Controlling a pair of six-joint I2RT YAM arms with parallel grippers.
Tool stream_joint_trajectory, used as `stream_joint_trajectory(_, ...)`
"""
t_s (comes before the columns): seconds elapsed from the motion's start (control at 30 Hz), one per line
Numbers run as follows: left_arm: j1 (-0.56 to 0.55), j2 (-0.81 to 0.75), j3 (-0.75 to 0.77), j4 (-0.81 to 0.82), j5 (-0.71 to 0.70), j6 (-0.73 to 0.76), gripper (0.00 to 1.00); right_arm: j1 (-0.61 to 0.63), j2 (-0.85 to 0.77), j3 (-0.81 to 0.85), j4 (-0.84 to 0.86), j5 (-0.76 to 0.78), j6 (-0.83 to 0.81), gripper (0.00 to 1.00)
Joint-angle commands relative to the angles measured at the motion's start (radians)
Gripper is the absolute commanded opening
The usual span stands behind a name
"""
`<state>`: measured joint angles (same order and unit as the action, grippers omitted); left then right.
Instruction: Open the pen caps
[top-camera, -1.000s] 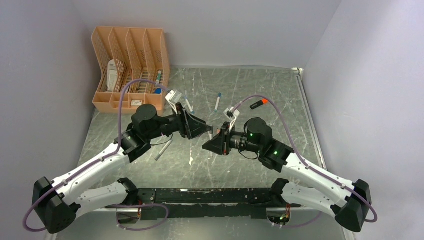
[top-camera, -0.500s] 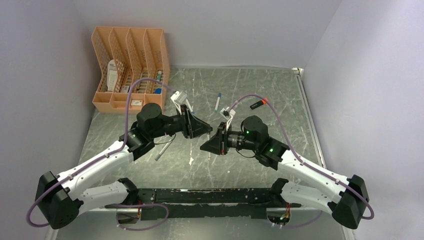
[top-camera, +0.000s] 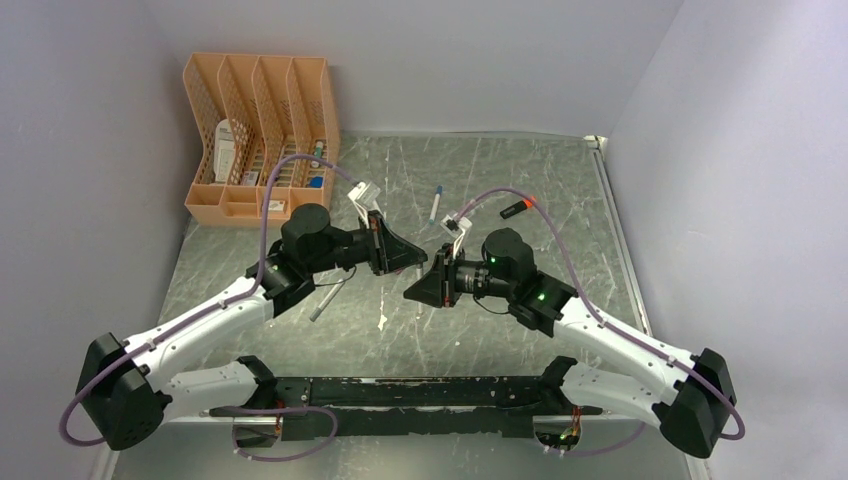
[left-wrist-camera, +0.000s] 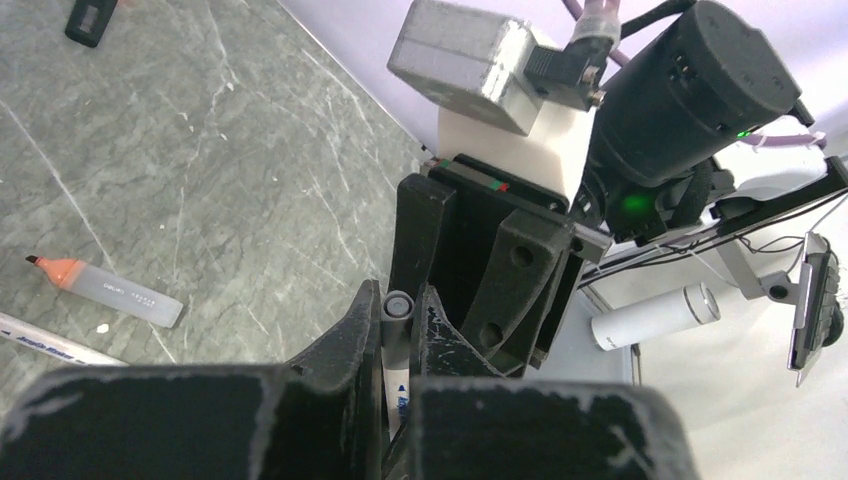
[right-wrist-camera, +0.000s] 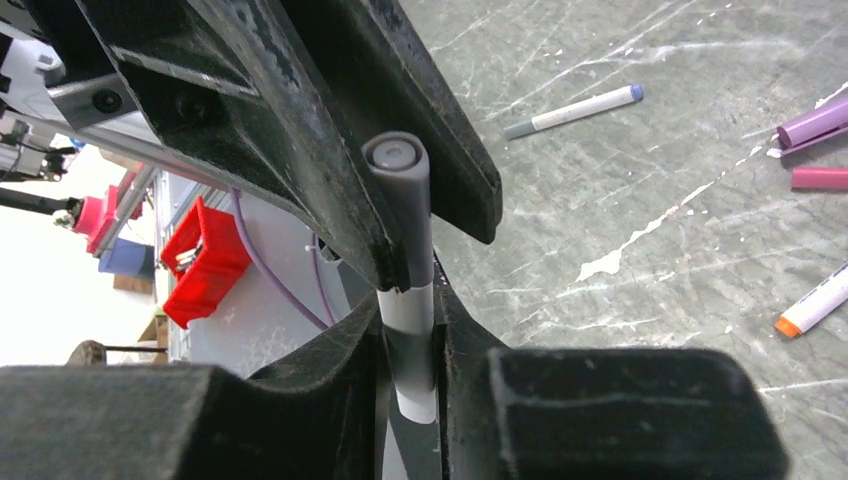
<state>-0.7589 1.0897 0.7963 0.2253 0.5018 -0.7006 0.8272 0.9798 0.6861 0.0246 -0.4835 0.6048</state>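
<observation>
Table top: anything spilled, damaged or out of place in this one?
White flecks are spattered mid-table, like a dried spill, and the table is streaked with pale scratch-like lines. Loose pens lie scattered at odd angles; one orange-tipped pen lies uncapped. Nothing looks broken.

Nothing can be read: blue print on the white barrel (left-wrist-camera: 398, 392) below the grey pen cap (left-wrist-camera: 397, 306) and dark print on the orange-tipped pen (left-wrist-camera: 110, 290) are illegible (too small and blurred).
</observation>
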Motion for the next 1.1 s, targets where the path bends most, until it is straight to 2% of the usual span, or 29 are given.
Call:
stream_joint_trajectory(0.0, 0.001, 0.015, 0.024, -0.025, -0.004, 0.030, 0.07, -0.030, -0.028, 0.054, -0.026, -0.033, -0.011, 0.21)
stream_joint_trajectory(0.23, 0.001, 0.025, 0.020, -0.024, -0.014, 0.025, 0.07, -0.087, -0.086, 0.068, -0.095, -0.054, -0.031, 0.27)
stream_joint_trajectory(0.43, 0.003, 0.034, 0.023, -0.003, -0.018, 0.011, 0.07, -0.093, -0.077, 0.046, -0.073, -0.078, -0.023, 0.27)
stream_joint_trajectory(0.77, 0.006, 0.065, 0.024, 0.081, -0.037, -0.042, 0.07, -0.094, -0.039, 0.003, -0.026, -0.094, -0.001, 0.03)
stream_joint_trajectory(0.97, 0.011, 0.090, 0.032, 0.124, -0.071, -0.057, 0.07, -0.093, -0.042, -0.015, -0.041, -0.083, 0.014, 0.00)
stream_joint_trajectory(1.07, 0.016, 0.104, 0.036, 0.140, -0.139, -0.050, 0.07, -0.088, -0.030, -0.041, -0.043, -0.095, 0.040, 0.00)
